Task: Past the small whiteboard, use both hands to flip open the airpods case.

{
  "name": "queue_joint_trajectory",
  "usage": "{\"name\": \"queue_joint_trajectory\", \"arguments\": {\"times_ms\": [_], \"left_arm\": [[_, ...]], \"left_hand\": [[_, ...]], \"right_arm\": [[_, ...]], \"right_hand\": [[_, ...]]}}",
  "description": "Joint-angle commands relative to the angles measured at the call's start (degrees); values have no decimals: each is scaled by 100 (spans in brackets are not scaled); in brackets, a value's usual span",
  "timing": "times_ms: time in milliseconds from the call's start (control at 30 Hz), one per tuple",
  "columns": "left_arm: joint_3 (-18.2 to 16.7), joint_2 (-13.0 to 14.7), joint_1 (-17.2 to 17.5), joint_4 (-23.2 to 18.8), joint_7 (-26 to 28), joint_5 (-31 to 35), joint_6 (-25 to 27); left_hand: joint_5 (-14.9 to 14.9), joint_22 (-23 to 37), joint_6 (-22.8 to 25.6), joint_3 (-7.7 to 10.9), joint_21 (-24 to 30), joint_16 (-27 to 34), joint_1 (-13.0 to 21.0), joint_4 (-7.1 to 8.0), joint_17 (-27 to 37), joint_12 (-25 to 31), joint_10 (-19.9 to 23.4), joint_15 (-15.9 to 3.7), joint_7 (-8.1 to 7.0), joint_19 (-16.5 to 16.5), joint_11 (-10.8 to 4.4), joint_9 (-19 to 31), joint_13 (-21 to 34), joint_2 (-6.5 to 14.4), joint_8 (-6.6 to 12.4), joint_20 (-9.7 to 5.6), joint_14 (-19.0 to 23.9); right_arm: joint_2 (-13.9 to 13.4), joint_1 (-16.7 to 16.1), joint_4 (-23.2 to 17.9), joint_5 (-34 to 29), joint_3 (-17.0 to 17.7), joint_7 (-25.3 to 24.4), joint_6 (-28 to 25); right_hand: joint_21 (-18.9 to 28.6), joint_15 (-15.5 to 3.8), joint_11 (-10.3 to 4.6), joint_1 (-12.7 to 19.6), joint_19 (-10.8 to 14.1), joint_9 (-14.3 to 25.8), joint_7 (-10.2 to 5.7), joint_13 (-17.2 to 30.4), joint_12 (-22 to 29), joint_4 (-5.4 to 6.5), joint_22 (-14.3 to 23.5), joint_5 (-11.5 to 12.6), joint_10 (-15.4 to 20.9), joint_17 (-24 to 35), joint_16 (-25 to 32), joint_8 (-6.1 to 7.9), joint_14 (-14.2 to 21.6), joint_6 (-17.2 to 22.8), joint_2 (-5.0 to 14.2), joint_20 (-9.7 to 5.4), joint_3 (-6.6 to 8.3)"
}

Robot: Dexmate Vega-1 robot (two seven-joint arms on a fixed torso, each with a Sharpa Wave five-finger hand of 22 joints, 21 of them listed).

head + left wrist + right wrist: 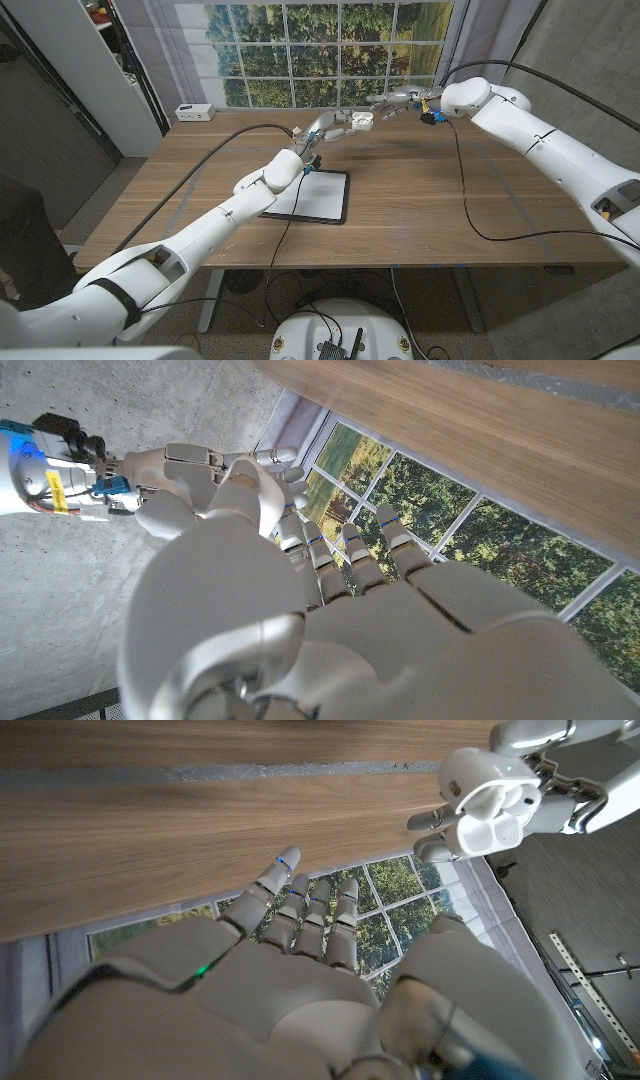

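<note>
L hand (322, 128) is raised over the far part of the table (420, 215), past the small whiteboard (310, 195), fingers curled round the airpods case (362, 118). In the R wrist view the case (492, 808) shows w/ lid swung open, two rounded wells visible inside, L hand's fingers (432, 832) wrapped at its underside. R hand (400, 101) sits just beside the case on the other side, fingers reaching toward it; whether they touch the lid can't tell from the head view. R wrist view has R hand (300, 970) w/ fingers (318, 910) extended side by side, slightly apart, nothing between them. L wrist view: L hand (330, 620) seen from behind, fingers (340, 555) stretched fwd, R hand (190, 475) close in front, nearly meeting it; case itself hidden there.

Whiteboard lies flat near table middle, dark frame, pale surface, under L forearm. Black cables run across the tabletop. White box (194, 112) at the far L corner. Gridded window (320, 45) w/ trees behind
</note>
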Motion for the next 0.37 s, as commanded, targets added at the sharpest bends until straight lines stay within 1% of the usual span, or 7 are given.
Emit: {"name": "queue_joint_trajectory", "arguments": {"times_ms": [33,67,133,233,367], "left_arm": [[-13,-103,-52,297,-43,-126,-171],[-12,-99,-52,292,-48,-127,-167],[-17,-77,-30,229,-26,-106,-138],[-29,-41,19,123,18,-74,-80],[-40,-42,65,77,84,-56,-59]], "left_hand": [[25,27,595,104,26,15,14,144,25,11,18,-313,-585,-3,-33,28,24,32,19,6,-12],[24,27,605,104,27,14,14,146,25,11,18,-316,-606,-4,-34,32,26,33,22,7,-14],[24,27,606,105,29,16,14,149,26,14,25,-312,-596,-8,-59,32,28,33,19,0,-13],[23,28,619,106,32,15,14,153,26,14,23,-316,-608,-9,-47,37,31,36,22,5,-18],[21,28,613,107,34,15,16,156,26,12,18,-316,-589,-14,-60,38,35,35,14,4,-20]], "right_arm": [[-75,-168,152,318,345,-508,-129],[-91,-184,143,363,384,-536,-151],[-152,-236,75,410,454,-620,-167],[-255,-347,-46,500,584,-767,-211],[-371,-490,-136,663,766,-940,-288]], "right_hand": [[-19,-144,8,-50,-31,15,13,5,-5,-30,12,27,-7,-9,-32,49,-47,-17,11,-15,9],[-20,-137,5,-54,-33,14,17,4,-3,-29,11,27,-7,-11,-33,53,-44,-10,14,-16,9],[-22,-135,8,-64,-35,13,34,2,1,-25,9,28,-7,-15,-35,61,-38,2,23,-17,10],[-23,-131,3,-81,-34,10,45,-2,16,-16,5,30,17,-21,-32,73,-15,19,46,-21,15],[-23,-133,3,-94,-28,8,55,-5,27,-8,3,32,34,-27,-31,84,3,39,69,-27,21]]}}
